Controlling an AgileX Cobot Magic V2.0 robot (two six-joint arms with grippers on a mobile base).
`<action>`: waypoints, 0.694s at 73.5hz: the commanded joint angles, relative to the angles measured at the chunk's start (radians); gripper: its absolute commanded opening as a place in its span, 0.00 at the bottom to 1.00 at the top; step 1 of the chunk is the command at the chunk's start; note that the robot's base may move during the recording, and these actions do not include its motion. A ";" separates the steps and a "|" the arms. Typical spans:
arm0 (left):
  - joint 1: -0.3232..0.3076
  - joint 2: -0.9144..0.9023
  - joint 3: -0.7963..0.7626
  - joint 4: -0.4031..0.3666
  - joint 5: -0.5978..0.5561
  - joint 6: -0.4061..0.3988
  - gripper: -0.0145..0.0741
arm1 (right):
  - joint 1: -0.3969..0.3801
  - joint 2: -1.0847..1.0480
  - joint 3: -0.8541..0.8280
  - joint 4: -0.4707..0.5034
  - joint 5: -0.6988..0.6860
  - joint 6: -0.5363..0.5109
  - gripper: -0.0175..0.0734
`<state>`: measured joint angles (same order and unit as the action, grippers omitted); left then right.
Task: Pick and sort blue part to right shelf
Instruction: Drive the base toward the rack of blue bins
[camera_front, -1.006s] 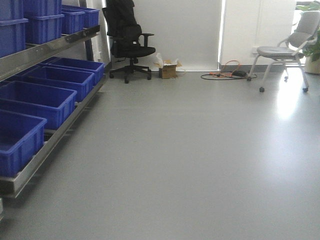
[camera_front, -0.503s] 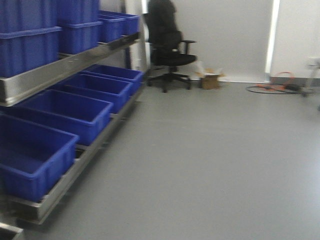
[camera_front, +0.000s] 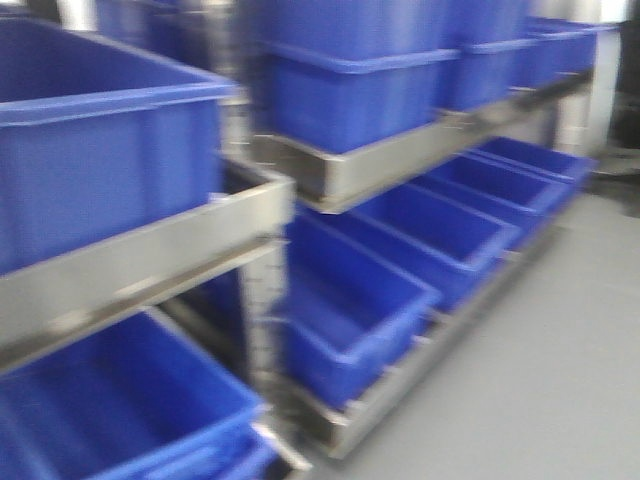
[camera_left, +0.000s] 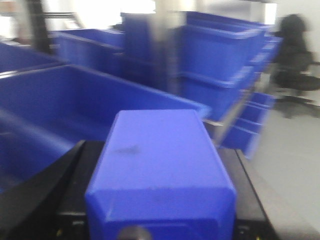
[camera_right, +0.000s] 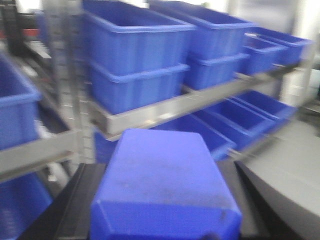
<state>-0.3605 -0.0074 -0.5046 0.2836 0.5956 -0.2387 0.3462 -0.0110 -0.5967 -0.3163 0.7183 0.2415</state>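
Note:
In the left wrist view a blue part (camera_left: 160, 165), a smooth box-like block, fills the space between the two black fingers (camera_left: 75, 170) of my left gripper (camera_left: 157, 150), which is shut on it. The right wrist view shows another blue part (camera_right: 162, 185) held the same way, with my right gripper (camera_right: 160, 170) shut on it. A metal shelf rack (camera_front: 330, 180) loaded with blue bins (camera_front: 100, 130) stands close ahead. All views are blurred by motion. Neither gripper shows in the front view. I cannot tell which rack is the right shelf.
The rack has two tiers of open blue bins (camera_front: 440, 235) running back to the right. Grey floor (camera_front: 560, 380) lies to the right of the rack. A black office chair (camera_left: 295, 60) stands beyond the rack in the left wrist view.
The front view has swung left and closer to the rack. Most of the open floor has left that view, and the bins now fill most of it.

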 joint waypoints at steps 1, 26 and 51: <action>-0.005 -0.016 -0.027 0.011 -0.086 -0.003 0.52 | -0.002 0.025 -0.029 -0.023 -0.089 -0.007 0.51; -0.005 -0.016 -0.027 0.011 -0.086 -0.003 0.52 | -0.002 0.025 -0.029 -0.023 -0.089 -0.007 0.51; -0.005 -0.016 -0.027 0.011 -0.086 -0.003 0.52 | -0.001 0.025 -0.029 -0.023 -0.089 -0.007 0.51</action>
<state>-0.3605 -0.0074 -0.5046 0.2836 0.5956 -0.2387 0.3462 -0.0110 -0.5967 -0.3163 0.7183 0.2415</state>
